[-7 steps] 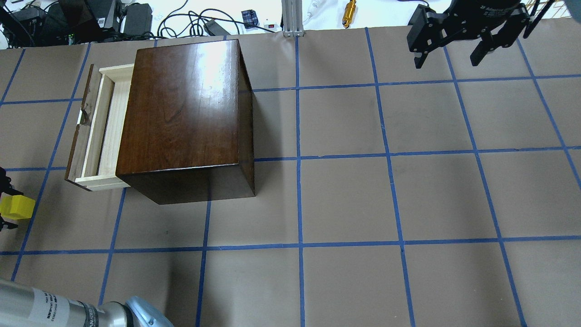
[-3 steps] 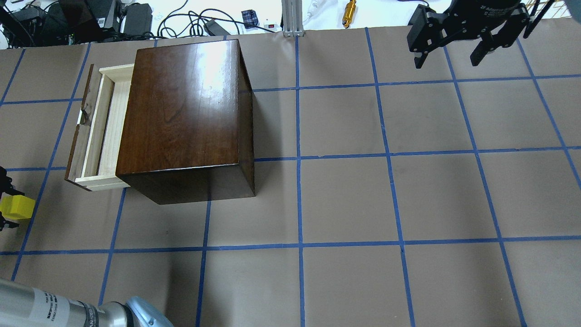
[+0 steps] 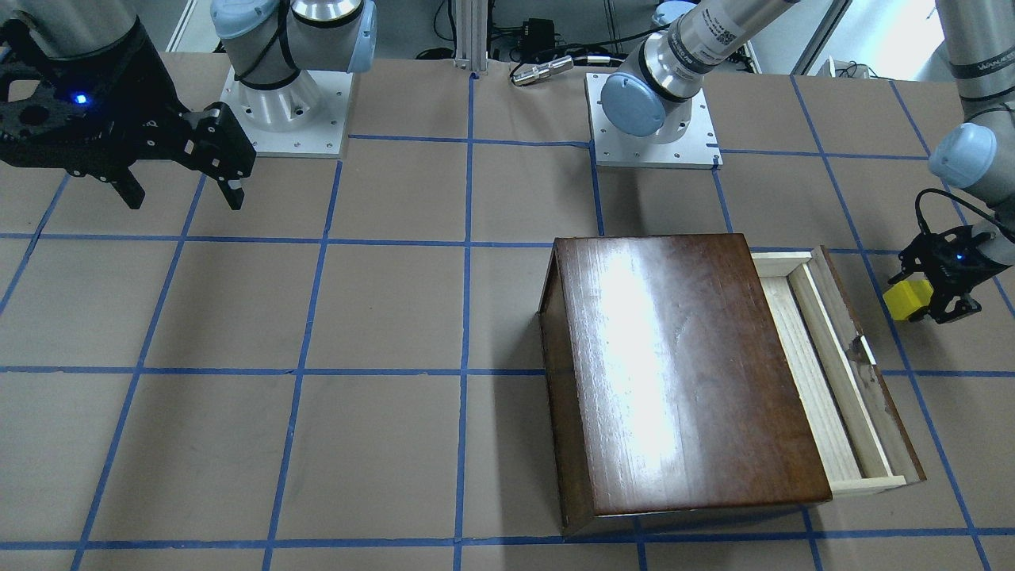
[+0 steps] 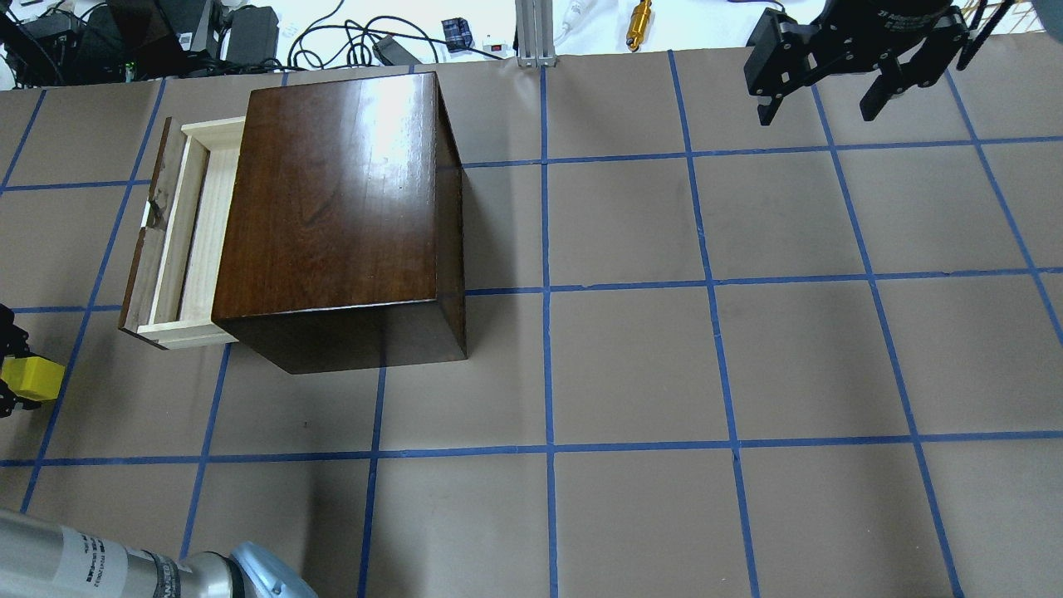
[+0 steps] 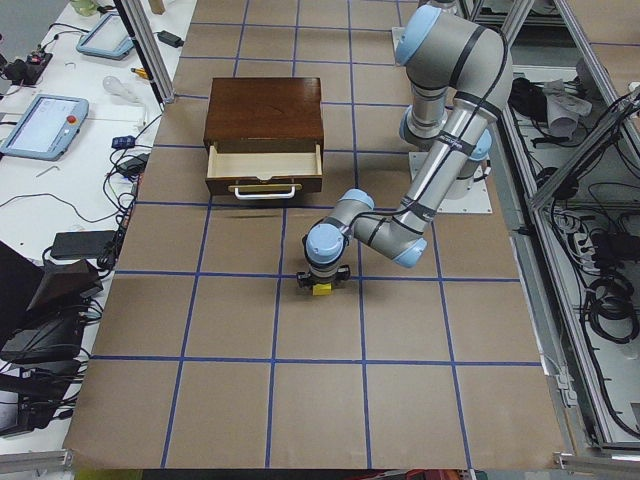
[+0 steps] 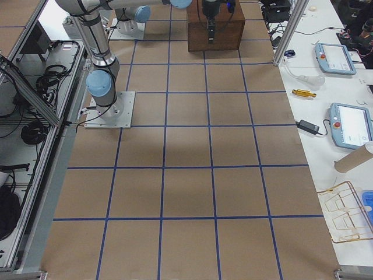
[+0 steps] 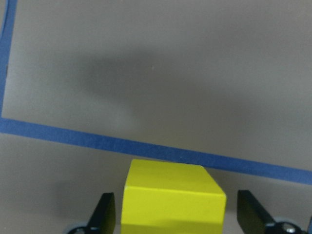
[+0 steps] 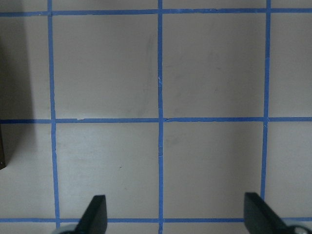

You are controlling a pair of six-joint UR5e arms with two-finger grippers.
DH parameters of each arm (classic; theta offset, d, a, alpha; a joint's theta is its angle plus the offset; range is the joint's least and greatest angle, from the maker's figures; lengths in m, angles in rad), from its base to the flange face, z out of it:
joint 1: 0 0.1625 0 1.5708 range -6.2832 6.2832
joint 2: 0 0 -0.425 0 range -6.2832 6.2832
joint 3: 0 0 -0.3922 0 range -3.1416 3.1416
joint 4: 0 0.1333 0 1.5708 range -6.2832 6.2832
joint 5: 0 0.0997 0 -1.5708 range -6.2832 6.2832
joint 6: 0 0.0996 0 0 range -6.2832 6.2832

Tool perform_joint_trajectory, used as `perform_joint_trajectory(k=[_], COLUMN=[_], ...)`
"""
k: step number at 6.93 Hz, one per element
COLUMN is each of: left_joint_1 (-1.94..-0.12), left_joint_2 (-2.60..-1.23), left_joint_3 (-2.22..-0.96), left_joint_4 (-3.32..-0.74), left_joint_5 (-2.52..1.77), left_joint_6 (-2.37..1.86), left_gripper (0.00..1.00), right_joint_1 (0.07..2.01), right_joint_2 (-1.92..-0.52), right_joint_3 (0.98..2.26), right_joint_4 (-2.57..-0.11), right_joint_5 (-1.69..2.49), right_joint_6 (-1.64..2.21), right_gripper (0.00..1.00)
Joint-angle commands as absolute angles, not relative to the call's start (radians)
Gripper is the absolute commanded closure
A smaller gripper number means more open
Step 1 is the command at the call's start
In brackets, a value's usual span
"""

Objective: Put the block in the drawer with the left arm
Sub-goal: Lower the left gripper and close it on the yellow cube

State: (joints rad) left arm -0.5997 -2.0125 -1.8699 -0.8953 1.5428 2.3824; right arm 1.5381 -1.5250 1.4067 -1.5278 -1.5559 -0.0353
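The yellow block [image 4: 37, 378] sits on the table at the left edge of the overhead view, in front of the drawer's near corner. My left gripper [image 3: 921, 300] is low around the block [image 3: 906, 300]. In the left wrist view the block [image 7: 173, 195] lies between the fingers [image 7: 105, 214] with a narrow gap on each side. The drawer [image 4: 195, 241] is pulled out to the left of the dark brown box [image 4: 332, 208], and its pale inside is bare. My right gripper [image 4: 815, 118] is open and empty above the far right of the table.
Cables, a gold tool [image 4: 638, 23] and an aluminium post [image 4: 531, 33] lie beyond the table's far edge. The two arm bases [image 3: 285, 103] [image 3: 654, 119] stand at the robot's side. Blue tape lines cross the brown table [image 4: 631, 357].
The left gripper's fingers have drawn in closer to the block's sides. The block, drawer and right gripper have stayed where they were.
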Motion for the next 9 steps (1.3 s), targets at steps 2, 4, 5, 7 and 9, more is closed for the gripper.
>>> perform_joint_trajectory(k=[2,4,5,7,9], left_joint_1=[-0.600,-0.600,-0.600,-0.603,-0.615], left_joint_2=[-2.011,-2.011,-2.008,-1.967,-1.887], left_joint_3=[-1.870,-1.870,-1.870,-1.862,-1.810], left_joint_4=[-0.893,-0.893,-0.891,-0.894,-0.984], left_joint_5=[1.540,1.539,1.539,1.536,1.516], left_joint_6=[2.384,2.390,2.396,2.453,2.467], left_gripper=[0.90,0.98,1.00,1.00,1.00], right_joint_1=[1.539,1.539,1.539,1.539,1.539], right_joint_2=[-1.526,-1.525,-1.525,-1.526,-1.525], right_joint_3=[1.407,1.407,1.407,1.407,1.407], right_joint_4=[-1.528,-1.528,-1.528,-1.528,-1.528], right_joint_5=[-1.557,-1.555,-1.555,-1.557,-1.555], right_joint_6=[-0.035,-0.035,-0.035,-0.035,-0.035], right_gripper=[0.00,0.00,0.00,0.00,0.00])
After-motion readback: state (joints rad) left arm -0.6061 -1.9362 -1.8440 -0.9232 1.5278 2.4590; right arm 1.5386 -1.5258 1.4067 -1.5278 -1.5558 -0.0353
